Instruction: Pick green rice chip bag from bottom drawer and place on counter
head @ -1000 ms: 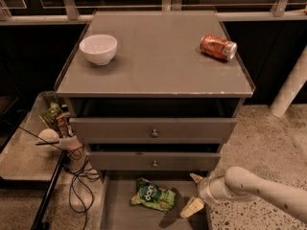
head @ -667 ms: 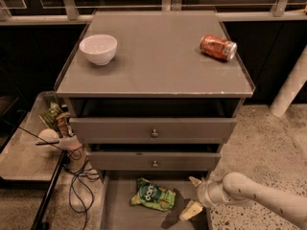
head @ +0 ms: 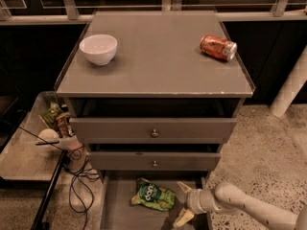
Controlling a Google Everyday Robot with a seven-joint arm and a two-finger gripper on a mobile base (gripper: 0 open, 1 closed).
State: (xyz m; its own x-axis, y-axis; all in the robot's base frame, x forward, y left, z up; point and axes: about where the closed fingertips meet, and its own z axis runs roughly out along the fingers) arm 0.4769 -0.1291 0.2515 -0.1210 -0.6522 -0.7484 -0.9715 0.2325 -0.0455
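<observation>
Speckled floor (head: 268, 147) around cabinet (head: 153, 128); bottom drawer (head: 120, 212) open, green rice chip bag (head: 153, 196) inside. Empty gripper (head: 182, 203) at bag's 3 o'clock, fingers (head: 183, 189) spread. Advance toward 9 o'clock, straddle bag, close gently.

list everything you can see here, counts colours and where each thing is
crinkled light-green rice chip bag: one, green with a dark round label, lying in the open bottom drawer
wide grey bottom drawer: one, grey, pulled out at floor level
flat grey cabinet counter: one, grey, top of the cabinet
round white bowl: one, white, upright on the counter, picture left
orange soda can: one, orange, on its side on the counter, picture right
upper drawers with small round knobs: two, grey, above the bottom drawer
dark cables: a tangle, dark, on the floor left of the cabinet
white post: one, white, far right
two-finger gripper: one, cream, open, low over the bottom drawer just right of the bag
</observation>
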